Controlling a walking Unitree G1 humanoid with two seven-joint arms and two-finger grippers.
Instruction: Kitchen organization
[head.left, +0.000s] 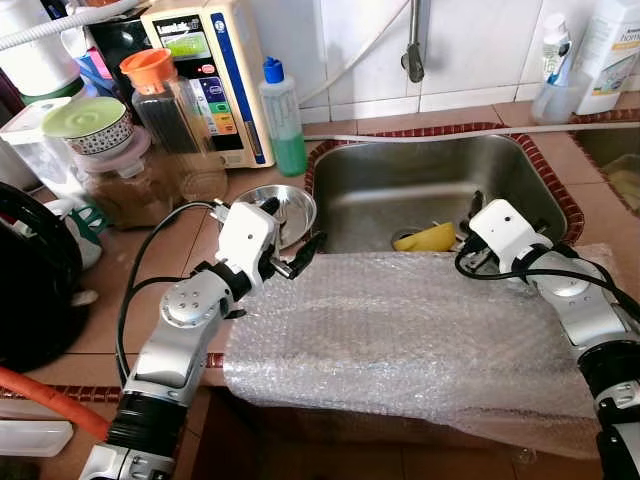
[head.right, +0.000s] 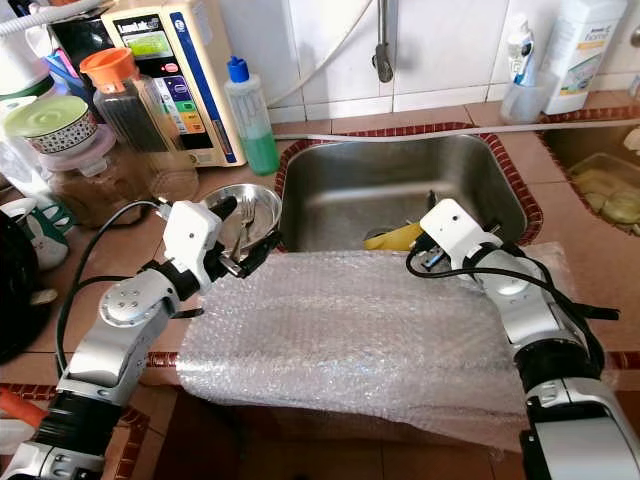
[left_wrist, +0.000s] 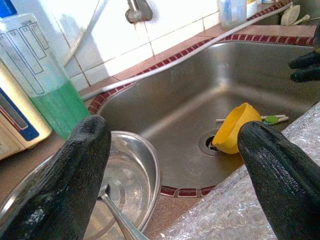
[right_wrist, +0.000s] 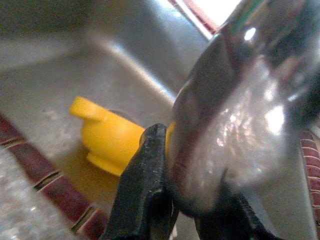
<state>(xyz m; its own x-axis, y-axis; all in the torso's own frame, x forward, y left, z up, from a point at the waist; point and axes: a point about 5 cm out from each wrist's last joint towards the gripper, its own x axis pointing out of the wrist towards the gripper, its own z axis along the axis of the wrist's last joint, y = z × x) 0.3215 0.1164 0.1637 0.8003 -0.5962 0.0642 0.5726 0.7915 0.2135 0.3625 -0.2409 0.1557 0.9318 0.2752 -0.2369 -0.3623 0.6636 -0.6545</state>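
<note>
Both arms are working at the sink (head.left: 380, 190).
My left gripper (head.left: 290, 250) is hovering spread near the steel bowl (head.left: 295, 210); my right gripper (head.right: 432, 228) is pinching a shiny rounded object (right_wrist: 235, 115) above the yellow cup (head.left: 428, 238).

The tiled counter (head.left: 150, 270) carries bubble wrap (head.left: 420, 335), a steel bowl (head.left: 295, 210) and jars (head.left: 125, 170).

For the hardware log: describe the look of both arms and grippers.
Both arms are silver with round joint housings and dark lower segments. Each wrist carries a white boxy block, and black cables loop out beside it. The left gripper and right gripper each have two long black fingers with a somewhat glossy surface.
</note>
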